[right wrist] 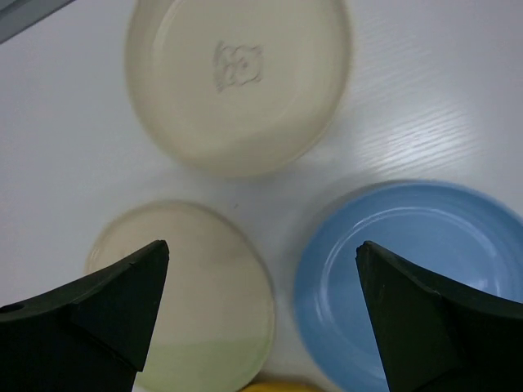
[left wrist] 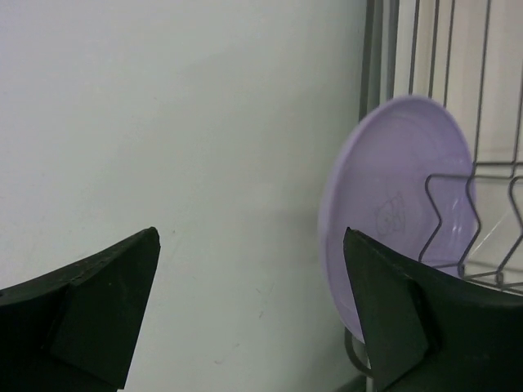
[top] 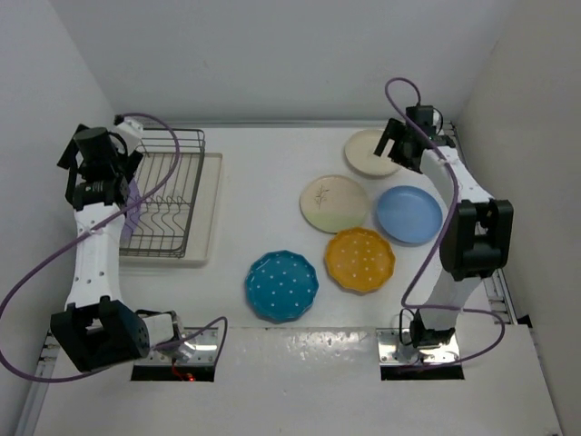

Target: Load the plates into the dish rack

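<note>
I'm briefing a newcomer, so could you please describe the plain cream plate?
From the dish rack, look across the table to its far right corner. The cream plate lies there, by the right gripper. Unlike the cream-green plate nearby, it is one colour, with a bear outline.

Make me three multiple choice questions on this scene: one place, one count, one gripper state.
1. Where is the purple plate? A lying among the other plates. B on edge in the dish rack. C held by an arm.
2. How many plates lie flat on the table? A three. B six. C five.
3. The right gripper is: A open and empty. B shut on a plate. C out of view.
Answers: 1 B, the left wrist view shows it behind the rack's wires. 2 C: cream, sprig, light blue, orange-yellow, teal. 3 A, its fingers stand wide apart, gripping nothing.
</note>
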### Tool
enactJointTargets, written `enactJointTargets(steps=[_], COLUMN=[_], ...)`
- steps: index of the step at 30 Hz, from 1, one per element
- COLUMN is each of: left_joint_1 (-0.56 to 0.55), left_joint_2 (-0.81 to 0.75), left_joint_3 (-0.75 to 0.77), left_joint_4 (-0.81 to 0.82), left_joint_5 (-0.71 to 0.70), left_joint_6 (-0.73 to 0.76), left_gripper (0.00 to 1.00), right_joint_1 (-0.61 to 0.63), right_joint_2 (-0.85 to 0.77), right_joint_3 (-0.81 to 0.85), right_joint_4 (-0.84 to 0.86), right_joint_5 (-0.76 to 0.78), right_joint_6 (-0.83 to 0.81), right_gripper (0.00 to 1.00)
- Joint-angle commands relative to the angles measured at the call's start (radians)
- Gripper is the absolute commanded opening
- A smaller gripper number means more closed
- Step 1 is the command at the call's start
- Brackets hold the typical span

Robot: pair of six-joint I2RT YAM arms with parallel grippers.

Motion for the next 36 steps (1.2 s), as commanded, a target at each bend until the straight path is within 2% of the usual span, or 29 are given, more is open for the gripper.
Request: enactJointTargets(steps=[1,8,12,14,16,17,19,20,21,24,27,33,36], left_joint_1=[-0.01,-0.01,-0.019,-0.029,-0.042,-0.057,-0.088,-0.1,-0.114,-0.166,-0.226,-0.315,-0.339], left_joint_2=[0.014,0.053,0.088,0.099,0.108,0.119,0.145,0.156,0.166,0.206,0.237,0.318,0.386], left_joint_3=[0.105,0.298,0.413,0.437,0.437,0.437,0.437,0.437,0.437,0.437,0.446,0.446,0.466], left_joint_4=[-0.116,-0.199,-0.294,-0.324,-0.335,-0.335,-0.348,-0.358,-0.371,-0.404,-0.429,-0.429,-0.429], left_joint_5=[0.066,0.129,0.347,0.412,0.484,0.509,0.509,0.509,0.492,0.48,0.498,0.673,0.771], left_joint_6=[-0.087,-0.291,-0.355,-0.389,-0.398,-0.399,-0.399,-0.411,-0.411,-0.411,-0.42,-0.515,-0.561], left_gripper=[0.99,0.99,0.99,0.99,0.99,0.99,0.89,0.89,0.87,0.86,0.86,0.86,0.86], right_joint_1=[-0.047,-0.141,-0.156,-0.159,-0.156,-0.158,-0.158,-0.156,-0.158,-0.158,-0.153,-0.077,0.008], right_joint_2=[0.105,0.436,0.549,0.581,0.607,0.619,0.638,0.641,0.639,0.612,0.523,0.305,0.112], right_joint_3=[0.108,0.351,0.466,0.477,0.466,0.465,0.475,0.477,0.474,0.425,0.382,0.27,0.111], right_joint_4=[-0.001,-0.053,-0.068,0.002,0.051,0.099,0.113,0.125,0.14,0.237,0.318,0.436,0.531], right_joint_5=[0.04,0.057,0.08,0.05,0.028,0.008,-0.002,-0.003,-0.006,-0.032,-0.07,-0.085,-0.189], right_joint_6=[0.079,0.113,0.146,0.139,0.121,0.117,0.12,0.122,0.122,0.093,0.038,-0.126,-0.156], right_gripper=[0.96,0.88,0.84,0.81,0.74,0.66,0.58,0.51,0.33,0.0,0.0,0.0,0.0])
